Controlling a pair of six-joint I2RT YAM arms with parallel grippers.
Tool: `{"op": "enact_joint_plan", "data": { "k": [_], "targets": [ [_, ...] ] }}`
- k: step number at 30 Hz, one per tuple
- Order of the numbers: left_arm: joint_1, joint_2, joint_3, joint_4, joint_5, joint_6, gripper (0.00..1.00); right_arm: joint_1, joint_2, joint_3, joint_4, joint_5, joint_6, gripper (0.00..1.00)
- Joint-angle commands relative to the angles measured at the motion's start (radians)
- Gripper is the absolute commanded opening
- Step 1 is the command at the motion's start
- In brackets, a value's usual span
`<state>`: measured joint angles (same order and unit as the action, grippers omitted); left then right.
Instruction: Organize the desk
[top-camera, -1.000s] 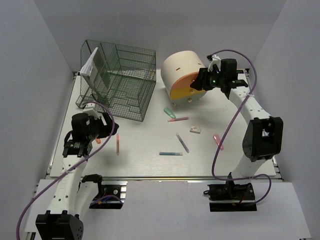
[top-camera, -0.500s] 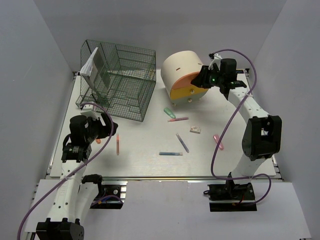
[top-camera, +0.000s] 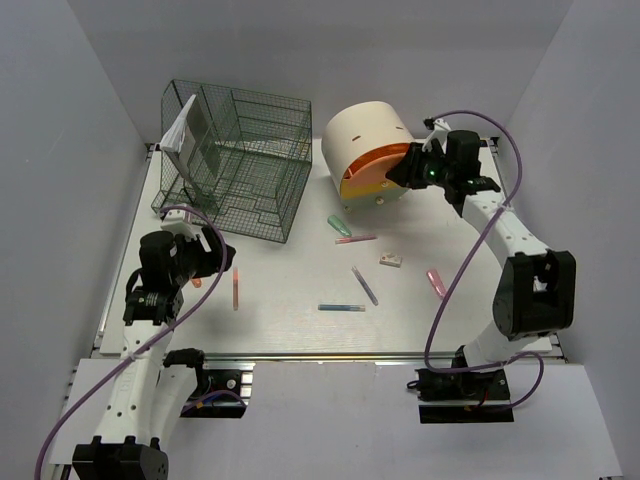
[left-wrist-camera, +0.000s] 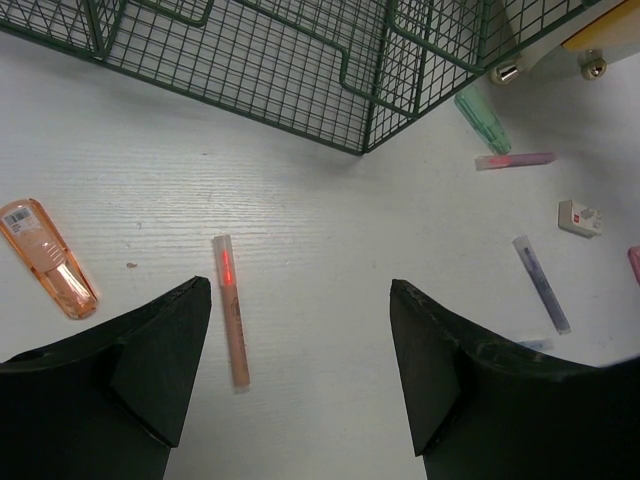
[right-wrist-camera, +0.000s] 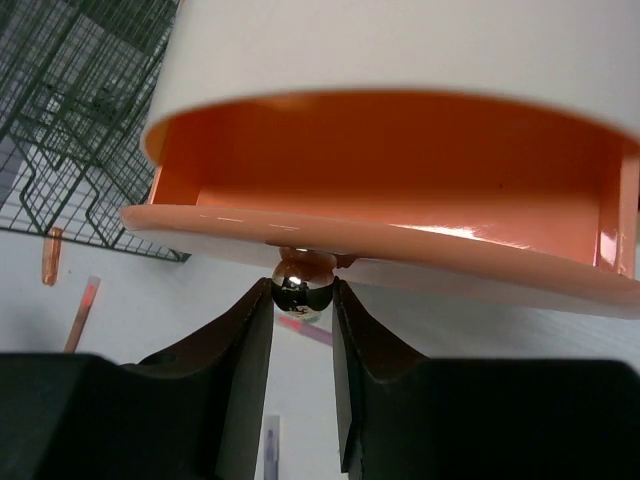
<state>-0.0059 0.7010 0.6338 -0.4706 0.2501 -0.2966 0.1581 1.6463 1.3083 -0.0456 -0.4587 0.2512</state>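
Observation:
The white desk (top-camera: 300, 330) holds scattered pens. My right gripper (top-camera: 405, 170) is shut on the silver knob (right-wrist-camera: 303, 283) of the orange drawer (right-wrist-camera: 380, 190), which stands pulled partway out of the cream cylindrical unit (top-camera: 365, 135). In the right wrist view the gripper (right-wrist-camera: 303, 297) has one finger on each side of the knob. My left gripper (left-wrist-camera: 300, 300) is open and empty above the desk, at the left in the top view (top-camera: 215, 255). A salmon pen (left-wrist-camera: 232, 320) lies just inside its left finger, and a flat orange piece (left-wrist-camera: 48, 258) lies further left.
A dark green wire rack (top-camera: 235, 160) with a white paper (top-camera: 180, 125) stands at the back left. A green marker (top-camera: 339, 226), pink pen (top-camera: 356, 239), white eraser (top-camera: 390, 260), purple pen (top-camera: 365, 285), blue pen (top-camera: 341, 308) and pink piece (top-camera: 436, 283) lie mid-desk.
My right gripper has moved to the right with the knob in it, and the orange drawer has come further out. My left arm has barely moved.

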Motion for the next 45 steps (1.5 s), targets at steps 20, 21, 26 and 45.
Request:
{"op": "enact_joint_plan", "data": {
  "k": [20,21,26,45],
  "targets": [
    [0.004,-0.060,-0.005,0.016,0.000,0.002,0.83,-0.005,-0.305,-0.251,-0.051,-0.084,-0.329,0.82],
    [0.004,-0.064,-0.003,0.016,0.002,0.002,0.83,-0.006,-0.322,-0.291,-0.063,-0.136,-0.427,0.80],
    [0.004,-0.072,-0.006,0.021,0.009,0.002,0.83,-0.003,-0.410,-0.395,-0.314,-0.339,-0.918,0.66],
    [0.004,-0.087,-0.011,0.036,0.038,0.007,0.82,0.031,-0.220,-0.541,-0.186,-0.140,-1.325,0.89]
  ]
}}
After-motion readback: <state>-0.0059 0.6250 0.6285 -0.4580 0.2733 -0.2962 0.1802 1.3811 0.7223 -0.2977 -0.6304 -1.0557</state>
